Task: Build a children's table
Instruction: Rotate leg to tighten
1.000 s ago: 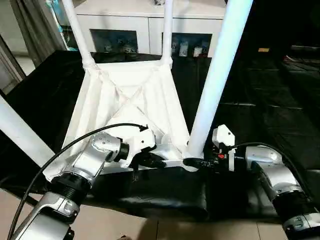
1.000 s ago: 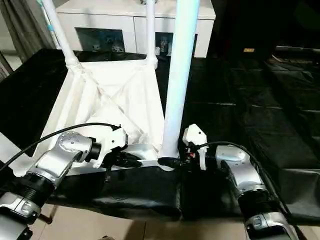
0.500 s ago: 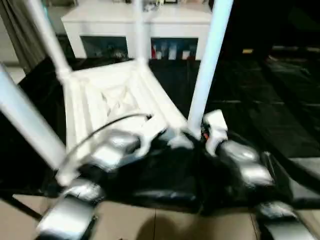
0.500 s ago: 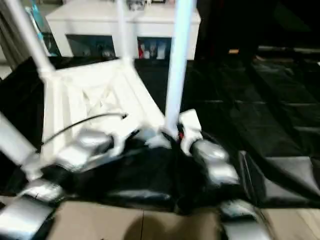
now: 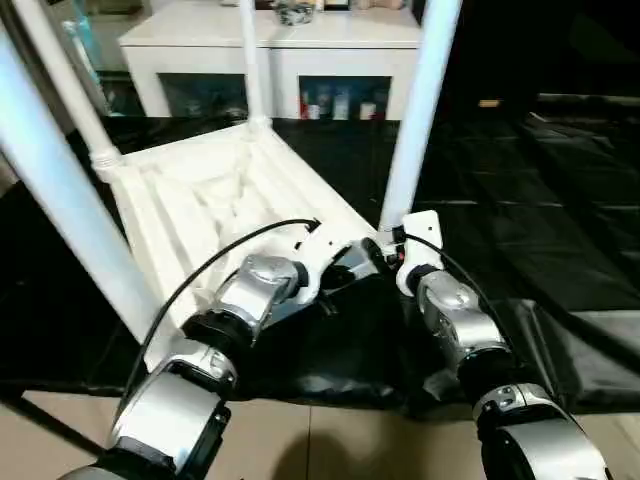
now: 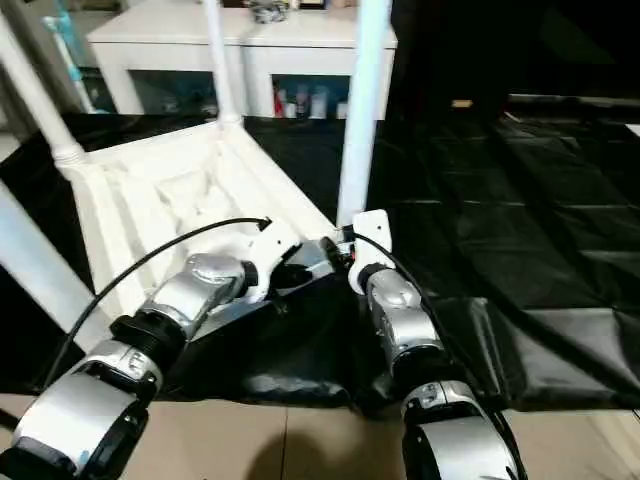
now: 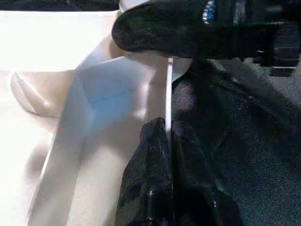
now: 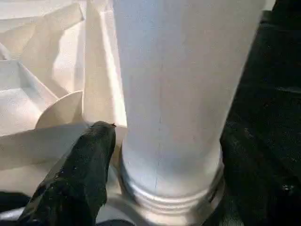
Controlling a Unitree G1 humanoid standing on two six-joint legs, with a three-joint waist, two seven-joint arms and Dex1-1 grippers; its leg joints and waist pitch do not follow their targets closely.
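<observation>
The children's table lies upside down on black cloth, its white ribbed top [image 5: 200, 195] facing up. Its legs stand upright in the corner sockets, the near right leg [image 5: 415, 110] among them. My left gripper [image 5: 345, 268] is at the near edge, shut on the top's thin white rim [image 7: 168, 94]. My right gripper [image 5: 385, 250] straddles the base of the near right leg [image 8: 174, 94]. One black finger [image 8: 84, 174] stands just beside the leg's collar, a little apart from it.
A white cabinet [image 5: 270, 40] with glass doors stands behind the table. Wrinkled black cloth [image 5: 540, 200] spreads to the right. Beige floor [image 5: 330, 440] shows below the cloth's front edge. The near left leg [image 5: 60, 200] rises close by my left arm.
The whole view has swung, so the table now looks turned. Both grippers stay at the table's near right corner, and my forearms now lie closer together.
</observation>
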